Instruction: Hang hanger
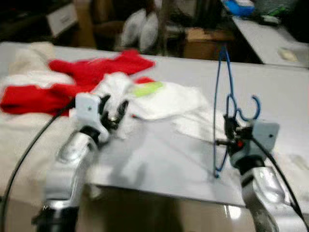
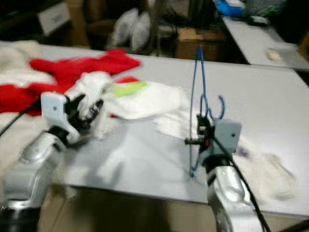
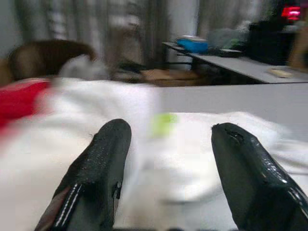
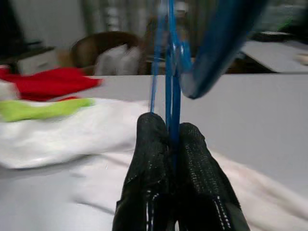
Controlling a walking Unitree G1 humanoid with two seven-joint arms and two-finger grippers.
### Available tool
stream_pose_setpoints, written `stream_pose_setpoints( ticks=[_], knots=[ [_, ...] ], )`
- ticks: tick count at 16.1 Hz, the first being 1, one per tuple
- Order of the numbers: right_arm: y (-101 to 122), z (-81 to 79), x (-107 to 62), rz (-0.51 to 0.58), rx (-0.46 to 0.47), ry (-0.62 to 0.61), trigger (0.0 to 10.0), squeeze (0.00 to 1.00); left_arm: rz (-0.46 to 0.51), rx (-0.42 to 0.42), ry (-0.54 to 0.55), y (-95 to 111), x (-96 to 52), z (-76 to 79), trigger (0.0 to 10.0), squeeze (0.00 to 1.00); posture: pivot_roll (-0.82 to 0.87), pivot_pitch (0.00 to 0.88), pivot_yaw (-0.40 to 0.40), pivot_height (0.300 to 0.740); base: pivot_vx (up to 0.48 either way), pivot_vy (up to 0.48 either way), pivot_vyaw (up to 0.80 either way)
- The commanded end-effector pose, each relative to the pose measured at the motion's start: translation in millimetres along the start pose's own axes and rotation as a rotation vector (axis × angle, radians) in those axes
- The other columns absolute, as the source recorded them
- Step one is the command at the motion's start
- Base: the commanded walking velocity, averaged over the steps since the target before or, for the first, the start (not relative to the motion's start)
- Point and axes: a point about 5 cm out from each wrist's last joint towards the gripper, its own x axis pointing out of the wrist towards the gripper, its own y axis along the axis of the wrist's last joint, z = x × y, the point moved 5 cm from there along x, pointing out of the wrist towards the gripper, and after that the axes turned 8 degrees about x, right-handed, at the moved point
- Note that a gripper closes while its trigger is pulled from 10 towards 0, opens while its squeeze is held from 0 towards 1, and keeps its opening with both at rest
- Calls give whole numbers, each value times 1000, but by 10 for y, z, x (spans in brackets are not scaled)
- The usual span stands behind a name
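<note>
While our right gripper (image 1: 231,126) pinched the blue hanger (image 1: 223,104) upright above the table (image 1: 159,159) (hook clear, probably for hanging), our left gripper (image 1: 114,111) stood open over the white clothes (image 1: 166,101), holding nothing.

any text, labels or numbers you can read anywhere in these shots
None can be read.
The white box at the back left is too blurred to show any label.
The red glow at the back of the room is a blurred shape with no legible characters.
The blue hanger in the right gripper carries no marking.
</note>
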Motion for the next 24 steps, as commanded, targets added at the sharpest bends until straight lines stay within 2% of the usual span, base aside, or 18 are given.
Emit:
stream_pose_setpoints(
  ticks=[1, 2, 3, 5, 6, 8, 10, 11, 14, 15, 17, 18, 21, 22, 23, 24],
  knots=[
    [-1, 40, -23, -6, -8, -12, 10000, 0, 1, 1, -26, 17, 22, 55, 10000, 0, -288, 0, 44, 740, 0, -398, 0],
    [-20, 32, -41, -16, -27, -4, 10000, 0, -8, 9, -26, -11, 5, 51, 10000, 0, -288, 0, 44, 740, 0, -398, 0],
    [-75, 31, -105, -49, -38, 6, 10000, 0, -31, 9, -20, -81, -75, 62, 10000, 0, -285, 0, 19, 740, 0, -360, 0],
    [-140, -2, -174, -97, -55, 55, 10000, 0, -68, -65, -31, -166, -150, 151, 10000, 0, -288, 0, 24, 740, 0, 0, -269],
    [-142, 13, -205, -101, -51, 57, 10000, 0, -70, -75, -57, -193, -163, 216, 10000, 0, -301, 0, 36, 740, 0, 480, -788],
    [-130, 47, -246, -97, -51, 33, 10000, 0, -77, -67, -105, -227, -158, 309, 10000, 0, -322, 0, 52, 740, 0, 480, -788],
    [-136, -12, -320, -110, -62, 59, 10000, 0, -41, -45, -112, -169, -139, 315, 10000, 0, -341, 0, 67, 740, 0, 238, -788],
    [-148, -61, -368, -122, -83, 97, 10000, 0, -37, -26, -145, -165, -145, 335, 10000, 0, -349, 0, 74, 740, 0, -480, -775],
    [-51, -101, -351, -100, -96, 186, 10000, 0, -41, -53, -84, -178, -151, 145, 10000, 0, -312, 0, 69, 740, 0, -320, 0],
    [3, -175, -341, -117, -110, 329, 10000, 0, 1, -75, -60, -86, -164, 50, 10000, 0, -293, 0, 58, 740, 0, 0, 0],
    [64, -220, -323, -151, -170, 480, 10000, 0, 36, -91, -102, 8, -164, 27, 10000, 0, -281, 0, 33, 740, 0, 0, 0],
    [92, -190, -294, -179, -206, 542, 10000, 0, 55, -94, -107, 73, -144, 15, 10000, 1000, -275, 0, 27, 740, 0, 0, 0],
    [224, -241, -235, -232, -292, 763, 10000, 0, 233, -124, -183, 595, 73, 17, 10000, 1000, -283, 0, 37, 740, 0, 0, 0],
    [206, -204, -213, -264, -371, 798, 10000, 0, 324, -174, -194, 846, 159, 34, 10000, 1000, -278, 0, 46, 740, 0, 0, 0],
    [218, -214, -212, -269, -377, 822, 10000, 0, 368, -211, -215, 980, 209, 76, 10000, 745, -263, 0, 44, 740, 0, 0, 0],
    [238, -248, -217, -270, -370, 857, 10000, 0, 404, -240, -256, 1127, 290, 172, 10000, 0, -248, 0, 39, 740, 0, 0, 0]
  ],
)
